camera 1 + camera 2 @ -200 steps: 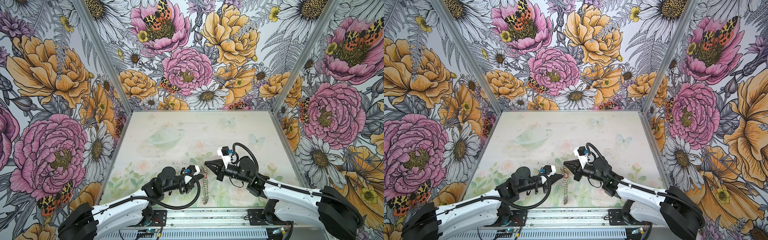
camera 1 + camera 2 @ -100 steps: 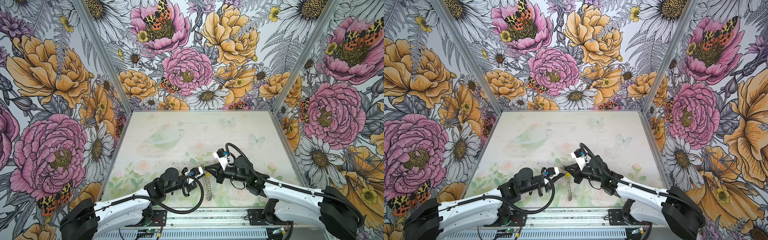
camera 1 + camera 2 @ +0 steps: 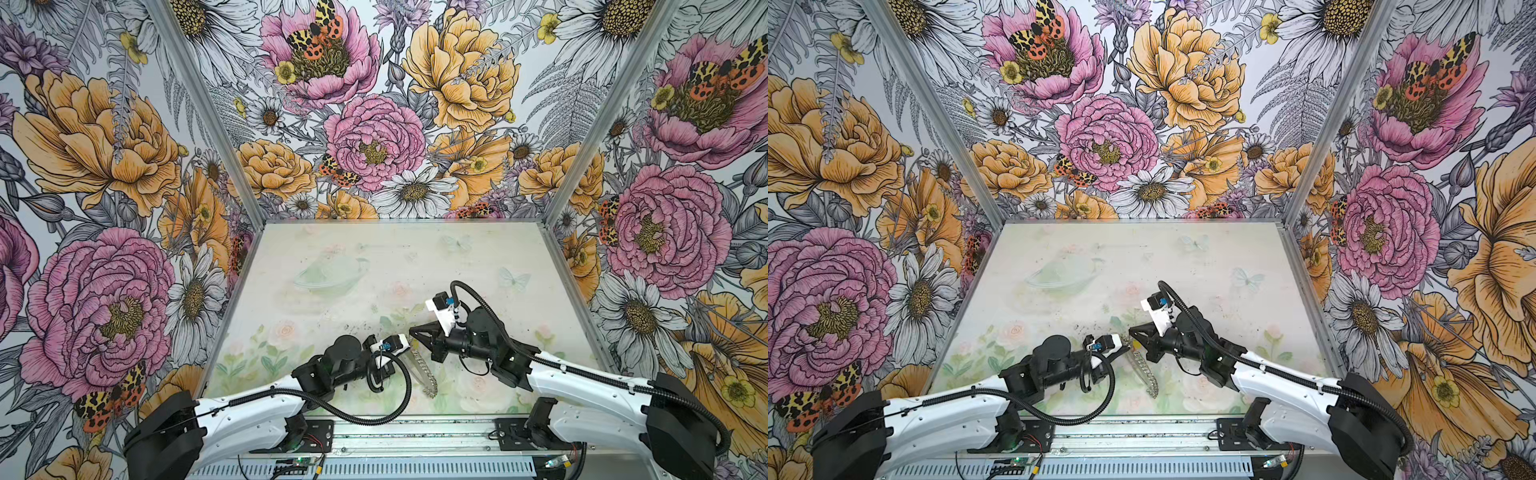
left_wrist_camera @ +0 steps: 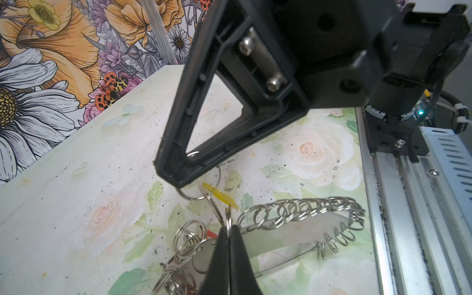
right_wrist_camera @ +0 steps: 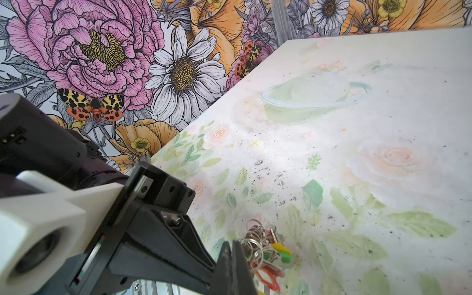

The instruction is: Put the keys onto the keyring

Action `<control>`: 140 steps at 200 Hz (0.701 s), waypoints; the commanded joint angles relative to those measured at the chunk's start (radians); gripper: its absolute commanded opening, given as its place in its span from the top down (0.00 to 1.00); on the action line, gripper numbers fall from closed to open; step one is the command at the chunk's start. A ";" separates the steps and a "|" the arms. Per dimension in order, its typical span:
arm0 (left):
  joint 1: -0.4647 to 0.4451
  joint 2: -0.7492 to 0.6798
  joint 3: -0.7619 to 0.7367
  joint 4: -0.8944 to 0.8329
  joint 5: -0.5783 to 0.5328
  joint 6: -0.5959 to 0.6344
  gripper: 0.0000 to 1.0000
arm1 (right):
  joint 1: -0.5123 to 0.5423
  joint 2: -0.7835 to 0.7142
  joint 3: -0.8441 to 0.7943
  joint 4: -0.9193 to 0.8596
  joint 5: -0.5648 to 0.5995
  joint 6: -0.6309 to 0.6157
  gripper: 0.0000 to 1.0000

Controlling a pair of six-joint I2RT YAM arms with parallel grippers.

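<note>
The keyring [image 4: 286,238] is a flat grey hoop fringed with split rings. In both top views it shows edge-on like a chain [image 3: 424,374] [image 3: 1145,374], held up aslant near the table's front. My left gripper [image 4: 228,227] [image 3: 409,350] is shut on one of its split rings. My right gripper [image 5: 231,246] [image 3: 412,331] is shut, tip to tip with the left one. In the left wrist view its finger [image 4: 176,143] pinches a split ring carrying the yellow tag [image 4: 221,196]. Keys [image 5: 268,251] with yellow, green and red tags hang bunched beside the right jaws.
The pale painted table [image 3: 374,266] has flowered walls on three sides. A metal rail [image 3: 415,432] with both arm bases runs along its front edge, close under the keyring.
My right gripper has moved down a little. The left gripper has shifted a little to the right, and the keyring now hangs aslant instead of straight.
</note>
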 commanded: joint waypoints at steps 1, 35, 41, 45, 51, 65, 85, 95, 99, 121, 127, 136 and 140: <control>-0.008 -0.011 0.030 0.052 -0.023 0.018 1.00 | 0.009 0.000 0.035 -0.012 0.014 0.026 1.00; -0.008 -0.022 0.026 0.054 -0.039 0.018 1.00 | 0.010 0.018 0.046 -0.048 0.020 0.030 1.00; -0.008 -0.024 0.024 0.054 -0.041 0.018 1.00 | 0.011 0.023 0.047 -0.050 0.015 0.032 1.00; -0.008 -0.025 0.023 0.055 -0.044 0.018 1.00 | 0.011 0.026 0.049 -0.051 0.012 0.036 1.00; -0.009 -0.028 0.022 0.056 -0.048 0.018 1.00 | 0.013 0.030 0.052 -0.053 0.008 0.039 1.00; -0.008 -0.035 0.018 0.058 -0.051 0.020 1.00 | 0.018 0.039 0.053 -0.054 0.011 0.042 1.00; -0.008 -0.041 0.013 0.060 -0.059 0.021 1.00 | 0.020 0.039 0.055 -0.066 0.021 0.035 1.00; -0.009 -0.041 0.011 0.059 -0.059 0.023 1.00 | 0.020 0.032 0.058 -0.081 0.032 0.026 1.00; -0.009 -0.041 0.010 0.057 -0.059 0.023 1.00 | 0.019 0.027 0.058 -0.087 0.038 0.022 1.00; -0.008 -0.045 0.013 0.031 -0.054 0.030 1.00 | 0.014 -0.005 0.064 -0.120 0.071 0.004 1.00; -0.008 -0.047 0.013 0.029 -0.054 0.033 1.00 | 0.010 -0.012 0.064 -0.124 0.075 0.004 1.00; -0.006 -0.049 0.012 0.026 -0.051 0.035 1.00 | 0.005 -0.021 0.060 -0.124 0.077 0.007 1.00; -0.006 -0.049 0.013 0.025 -0.048 0.037 1.00 | 0.004 -0.024 0.058 -0.119 0.077 0.007 1.00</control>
